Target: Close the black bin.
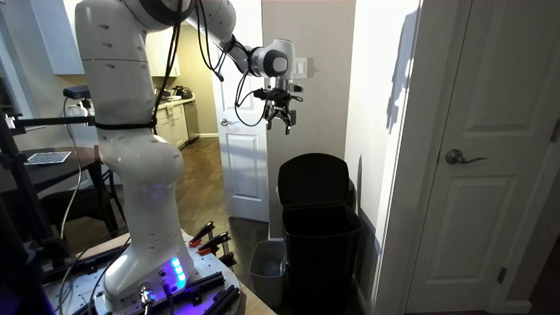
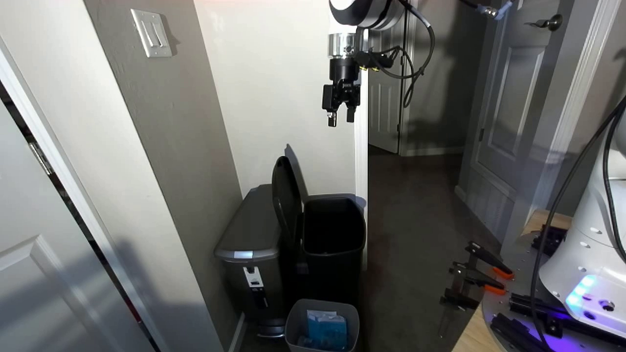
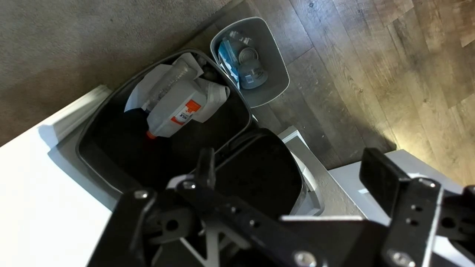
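The black bin (image 1: 321,258) stands by the wall, and its open top also shows in an exterior view (image 2: 335,276) and the wrist view (image 3: 232,115). Its black lid (image 1: 313,179) is swung up and stands nearly upright on its hinge side, leaning slightly back; it also shows in an exterior view (image 2: 286,195) and the wrist view (image 3: 261,170). A milk jug (image 3: 178,107) and papers lie inside. My gripper (image 1: 278,127) hangs pointing down, well above the bin and lid, touching nothing; it also shows in an exterior view (image 2: 341,119). Its fingers are wide apart and empty in the wrist view (image 3: 289,170).
A small grey bin (image 2: 296,325) with some waste stands beside the black bin. A dark grey lidded step bin (image 2: 252,225) stands right behind the raised lid. A white wall (image 2: 274,98) rises close alongside. Clamps (image 1: 214,240) sit on the robot's base table.
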Tool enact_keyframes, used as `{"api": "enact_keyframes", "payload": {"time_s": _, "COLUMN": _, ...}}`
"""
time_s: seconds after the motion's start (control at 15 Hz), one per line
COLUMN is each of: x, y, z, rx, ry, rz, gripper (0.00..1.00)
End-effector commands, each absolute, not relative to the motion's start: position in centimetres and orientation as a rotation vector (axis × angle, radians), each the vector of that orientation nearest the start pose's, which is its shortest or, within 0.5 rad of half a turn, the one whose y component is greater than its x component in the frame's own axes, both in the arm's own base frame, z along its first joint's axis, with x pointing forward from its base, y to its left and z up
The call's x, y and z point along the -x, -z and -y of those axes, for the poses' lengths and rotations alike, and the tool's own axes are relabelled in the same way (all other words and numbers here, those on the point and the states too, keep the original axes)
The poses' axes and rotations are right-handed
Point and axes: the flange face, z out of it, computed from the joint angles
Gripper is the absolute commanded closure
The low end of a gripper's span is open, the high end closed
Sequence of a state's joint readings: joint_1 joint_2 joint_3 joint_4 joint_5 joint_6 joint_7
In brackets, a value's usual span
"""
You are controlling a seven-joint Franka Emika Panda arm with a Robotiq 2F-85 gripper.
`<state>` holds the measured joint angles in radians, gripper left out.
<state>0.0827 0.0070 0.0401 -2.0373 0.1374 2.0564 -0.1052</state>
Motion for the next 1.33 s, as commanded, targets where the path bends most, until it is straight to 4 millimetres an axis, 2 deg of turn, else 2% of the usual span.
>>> {"api": "enact_keyframes", "payload": {"time_s": 0.0, "x": -54.9, "y": -44.2, "z": -7.5, "rx": 3.009, "ry": 0.017, "rz": 0.248, "gripper": 0.00}}
{"api": "enact_keyframes", "payload": {"time_s": 0.13, "x": -54.9, "y": -44.3, "z": -7.5, "rx": 3.009, "ry": 0.018, "rz": 0.248, "gripper": 0.00}}
{"api": "enact_keyframes", "payload": {"time_s": 0.2, "x": -54.6, "y": -44.5, "z": -6.9, "rx": 2.994, "ry": 0.012, "rz": 0.227, "gripper": 0.00}}
{"api": "enact_keyframes", "payload": {"time_s": 0.33, "x": -55.6, "y": -43.7, "z": -6.5, "rx": 2.995, "ry": 0.024, "rz": 0.220, "gripper": 0.00}}
{"api": "enact_keyframes", "payload": {"time_s": 0.67, "x": -60.5, "y": -39.5, "z": -7.1, "rx": 2.971, "ry": 0.105, "rz": 0.159, "gripper": 0.00}}
{"api": "enact_keyframes", "payload": {"time_s": 1.0, "x": -65.7, "y": -35.9, "z": -9.5, "rx": 2.938, "ry": 0.204, "rz": 0.136, "gripper": 0.00}}
{"api": "enact_keyframes", "payload": {"time_s": 1.27, "x": -69.1, "y": -34.1, "z": -11.4, "rx": 2.905, "ry": 0.252, "rz": 0.092, "gripper": 0.00}}
